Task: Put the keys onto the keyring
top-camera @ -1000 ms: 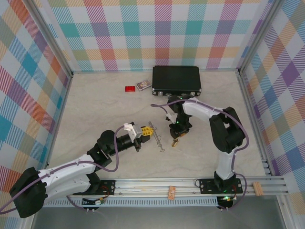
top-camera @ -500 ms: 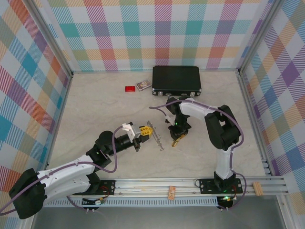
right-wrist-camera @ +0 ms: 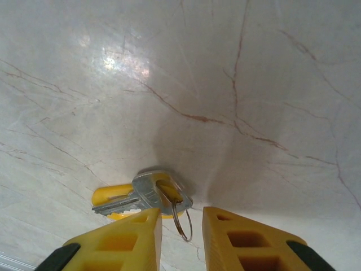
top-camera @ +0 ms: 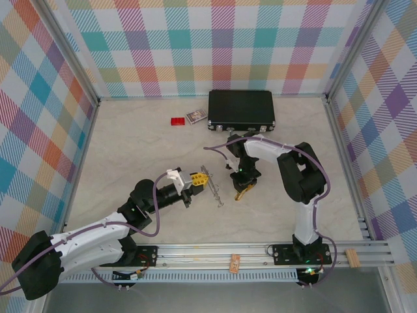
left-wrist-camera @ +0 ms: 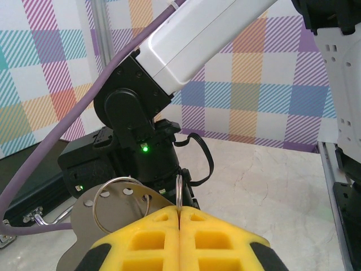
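- The pale marbled surface (top-camera: 130,143) was mostly bare in the middle, which gave both arms room to work. The black case (top-camera: 241,109) sat well back near the far wall, out of their way.
- The left arm reached out level, well above the surface. Its end effector (top-camera: 197,180) was fully closed on the keyring (top-camera: 214,189), which it held up off the surface.
- From that wrist, the yellow fingers (left-wrist-camera: 220,243) met at a seam with the thin wire pinched edge-on between them, and a flat metal plate (left-wrist-camera: 83,223) hung off to one side. I took this for a steadying hold that presented the ring towards the other arm.
- The right end effector (top-camera: 242,184) pointed straight down, just above the keys (top-camera: 241,193), which were near the keyring but clear of it.
- Its jaws stood partly open and had hold of nothing. One finger was on each side of a small ring (right-wrist-camera: 183,226) that rose from the keys, which looked to me like lining up for a pinch.
- The keys lay flat on the surface, the silver key (right-wrist-camera: 144,196) stacked across the yellow-headed one (right-wrist-camera: 108,195). Neither was on the keyring yet.
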Robot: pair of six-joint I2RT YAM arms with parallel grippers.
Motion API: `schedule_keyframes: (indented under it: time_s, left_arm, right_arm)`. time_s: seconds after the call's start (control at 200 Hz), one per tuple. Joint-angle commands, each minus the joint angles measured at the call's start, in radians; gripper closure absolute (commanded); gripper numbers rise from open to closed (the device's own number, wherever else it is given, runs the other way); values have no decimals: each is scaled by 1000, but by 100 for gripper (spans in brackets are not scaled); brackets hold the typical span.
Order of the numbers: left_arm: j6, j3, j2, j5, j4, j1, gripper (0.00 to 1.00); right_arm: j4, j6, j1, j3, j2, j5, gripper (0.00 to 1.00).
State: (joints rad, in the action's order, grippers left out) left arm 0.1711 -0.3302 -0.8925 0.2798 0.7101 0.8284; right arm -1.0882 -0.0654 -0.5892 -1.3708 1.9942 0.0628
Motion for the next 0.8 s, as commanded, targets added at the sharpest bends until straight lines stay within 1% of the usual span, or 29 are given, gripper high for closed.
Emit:
schedule_keyframes:
  time_s: [0.0, 0.035, 0.095, 0.215, 0.345, 0.4, 0.515, 0.63, 0.715, 0.795]
  left_arm:
    - [-16, 10, 19, 21, 59, -10, 100]
    - [-16, 10, 18, 21, 58, -11, 100]
    - [-16, 10, 19, 20, 57, -11, 100]
    - [-16, 10, 20, 19, 57, -10, 100]
    - [-16, 8, 17, 19, 56, -10, 100]
    - [-16, 4, 15, 22, 58, -11, 100]
    - [-22, 2, 8, 25, 59, -10, 100]
    - [-30, -2, 7, 29, 59, -11, 100]
    - [-37, -7, 9, 30, 54, -12, 100]
    - [-43, -11, 12, 29, 56, -12, 100]
  right_arm:
    - [-3, -10, -5, -20, 17, 2, 77]
    - [-3, -8, -5, -20, 17, 3, 78]
    - [-4, -11, -4, -24, 20, 4, 84]
    - [-7, -5, -5, -23, 10, 5, 90]
    - [4, -2, -5, -2, -49, 7, 95]
    - [10, -2, -5, 8, -82, 8, 100]
    - [39, 11, -4, 39, -153, 39, 100]
    - [83, 41, 7, 79, -227, 115, 100]
    - [154, 63, 20, 118, -308, 166, 100]
    - [269, 80, 21, 179, -418, 190, 100]
